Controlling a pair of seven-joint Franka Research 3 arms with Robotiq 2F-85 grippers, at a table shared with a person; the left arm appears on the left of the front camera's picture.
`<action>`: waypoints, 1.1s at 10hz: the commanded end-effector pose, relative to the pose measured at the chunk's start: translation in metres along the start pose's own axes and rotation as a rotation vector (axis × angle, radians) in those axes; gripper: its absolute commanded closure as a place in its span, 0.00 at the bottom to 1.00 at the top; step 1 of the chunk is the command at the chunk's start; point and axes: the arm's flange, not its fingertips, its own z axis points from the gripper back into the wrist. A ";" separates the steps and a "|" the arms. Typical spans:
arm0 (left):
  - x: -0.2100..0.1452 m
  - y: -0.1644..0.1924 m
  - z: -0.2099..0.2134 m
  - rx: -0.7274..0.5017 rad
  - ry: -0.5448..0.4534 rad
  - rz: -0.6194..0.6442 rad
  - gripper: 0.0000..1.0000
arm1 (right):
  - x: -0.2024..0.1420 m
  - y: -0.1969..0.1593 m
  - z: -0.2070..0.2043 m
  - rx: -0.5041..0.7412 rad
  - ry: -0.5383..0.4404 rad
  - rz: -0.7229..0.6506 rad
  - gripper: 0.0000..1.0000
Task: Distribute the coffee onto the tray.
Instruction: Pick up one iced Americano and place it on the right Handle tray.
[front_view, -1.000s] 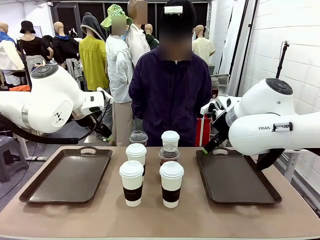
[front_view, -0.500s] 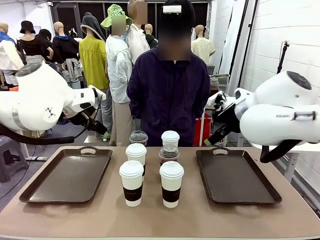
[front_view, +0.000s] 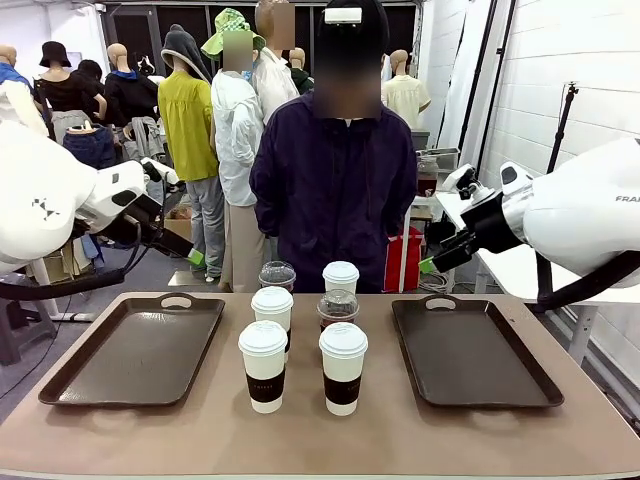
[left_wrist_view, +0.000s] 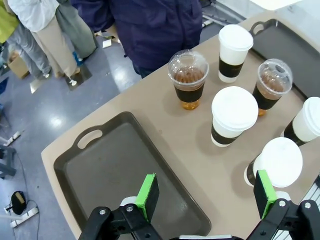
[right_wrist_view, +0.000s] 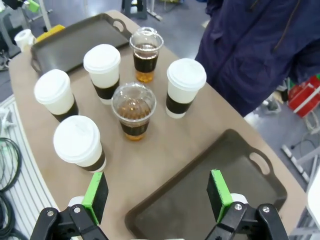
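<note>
6 coffee cups (front_view: 343, 365) between 9 o'clock tray (front_view: 140, 350) and 3 o'clock tray (front_view: 470, 360) | 2 clear, brown drink inside | left gripper (left_wrist_view: 206, 195), right gripper (right_wrist_view: 157, 196) agape, holding nothing

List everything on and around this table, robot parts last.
White paper cups: four, white with dark brown sleeves, table centre.
Clear dome-lidded cups: two, brown drink, dark sleeves, among the white cups.
Left tray: one, dark brown, left of the cups.
Right tray: one, dark brown, right of the cups.
Table: one, tan, under it all.
Person: one, dark purple jacket, far side.
Left gripper: one, black and green, open, raised at left.
Right gripper: one, same colours, open, raised at right.
</note>
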 end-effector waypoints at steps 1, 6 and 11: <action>-0.006 0.003 -0.001 -0.058 -0.045 0.002 0.00 | -0.026 0.007 -0.007 0.053 -0.058 0.017 0.00; 0.000 0.000 0.004 -0.031 -0.029 0.023 0.00 | -0.004 -0.005 -0.002 0.030 -0.021 0.004 0.00; 0.000 0.000 0.004 -0.031 -0.029 0.023 0.00 | -0.004 -0.005 -0.002 0.030 -0.021 0.004 0.00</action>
